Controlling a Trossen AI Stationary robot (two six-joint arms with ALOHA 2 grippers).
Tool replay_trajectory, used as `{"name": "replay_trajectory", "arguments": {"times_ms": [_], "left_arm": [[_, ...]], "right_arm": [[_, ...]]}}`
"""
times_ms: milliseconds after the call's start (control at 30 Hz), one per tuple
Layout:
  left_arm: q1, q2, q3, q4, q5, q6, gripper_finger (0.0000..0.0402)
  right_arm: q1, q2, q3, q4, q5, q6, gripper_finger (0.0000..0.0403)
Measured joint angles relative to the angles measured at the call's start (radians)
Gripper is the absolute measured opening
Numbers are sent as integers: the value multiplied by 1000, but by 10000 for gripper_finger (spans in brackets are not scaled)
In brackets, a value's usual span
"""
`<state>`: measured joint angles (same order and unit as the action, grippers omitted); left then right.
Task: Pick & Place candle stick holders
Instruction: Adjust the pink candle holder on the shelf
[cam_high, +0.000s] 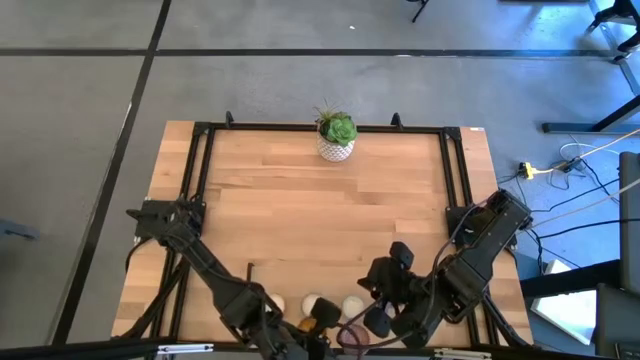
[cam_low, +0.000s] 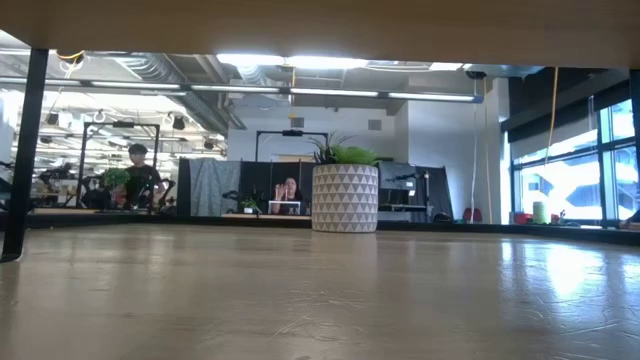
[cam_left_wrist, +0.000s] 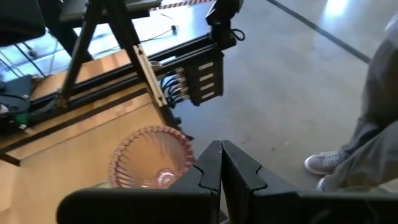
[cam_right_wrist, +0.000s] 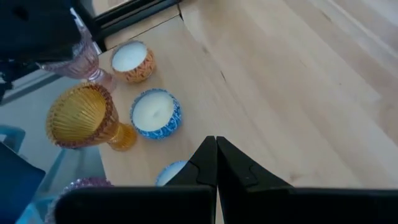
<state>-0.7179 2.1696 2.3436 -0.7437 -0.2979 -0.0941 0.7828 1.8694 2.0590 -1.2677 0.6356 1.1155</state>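
Both grippers clenched, nothing held. Left gripper (cam_left_wrist: 221, 163) shut tight, tips touching, poised over the near table edge. Right gripper (cam_right_wrist: 216, 158) likewise shut and empty, just beside the same edge.

Holders grouped at the near edge, between the two grippers, some under the arms in the high view. Seen past the right gripper: amber holder (cam_right_wrist: 84, 118) upright on its stem, bowl opening upward; blue-patterned candle cup (cam_right_wrist: 155, 113) beside it, closer to the fingers; orange-patterned cup (cam_right_wrist: 132, 60) farther out; pink holder (cam_right_wrist: 78, 59) beyond, partly hidden by a dark arm. Another blue rim (cam_right_wrist: 169, 173) just off the fingertips. Seen past the left gripper: a pink ribbed holder (cam_left_wrist: 151, 158) just beside the fingers, bowl open toward the camera, near the table corner.

Long axis of each stemmed holder vertical; approach from the side or from above the rim.

Judgement: no pick begun. Pink ribbed holder nearest the left gripper; blue cup and amber holder nearest the right. Fingers to be opened before any descent. Risk: tipping the amber holder, tall on a narrow foot.

Plant pot (cam_high: 336, 147) well apart at the far edge.
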Motion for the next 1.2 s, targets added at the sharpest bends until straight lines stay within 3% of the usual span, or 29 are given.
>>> {"name": "replay_trajectory", "arguments": {"times_ms": [133, 367, 467, 633, 867, 1200], "left_arm": [[13, 0, 1, -2, -1, 15, 2], [30, 0, 1, -15, 113, 13, 2], [29, 0, 1, -40, 113, 4, 2], [32, 0, 1, -80, 33, 4, 2], [43, 0, 1, -80, 24, -20, 2], [74, -28, 1, -121, 1, -303, 2]], "right_arm": [[-5, 0, 0, -15, -9, 58, 0], [-5, 0, 0, -28, -12, 99, 0], [-5, 0, 0, -37, -27, 107, 0], [5, 0, 0, -34, -137, 104, 0], [66, 0, 0, -24, -273, 106, 0], [125, 0, 0, 188, -391, 56, 0]]}}
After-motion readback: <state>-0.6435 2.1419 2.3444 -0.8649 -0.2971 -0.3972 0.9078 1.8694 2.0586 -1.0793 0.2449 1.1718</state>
